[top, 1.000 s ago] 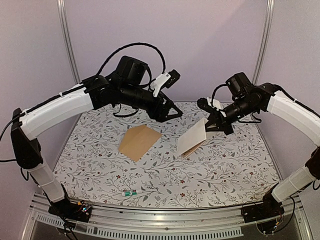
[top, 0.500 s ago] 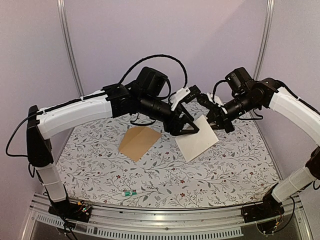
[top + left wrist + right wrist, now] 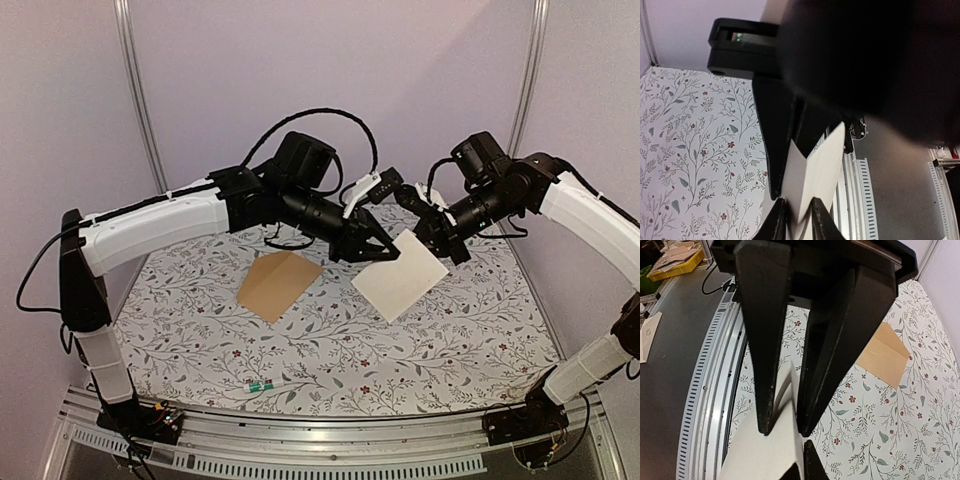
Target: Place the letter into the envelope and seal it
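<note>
Cream paper is what you're juggling: the letter hangs in the air right of ctr in the top view, tilted, its lower corner above the table and, as far as I can tell, not touching it. Your right hand grips the sheet's upper right edge; the right wrist view shows both fingers closed down w/ the paper btwn them. Your left hand meets it tip to tip at the upper left edge. Its fingers straddle the sheet, but I can't tell whether they've actually pinched it. This reads as a handover or a two-hand regrip, so don't release the right side until the left clearly has the paper. Take the bite well in from the edge, and don't pull the hands apart, b/c the sheet may buckle or the crease open. It's already folded to about its target's size, so it probably just needs keeping flat before it'll fit. As for containers: the envelope lies flat on the table left of ctr, well apart from the letter, w/ nothing visibly in it; I can't read the flap's state. Off the table, upper left of the right wrist view, a yellow bin holds tan cardboard-like bits.
</note>
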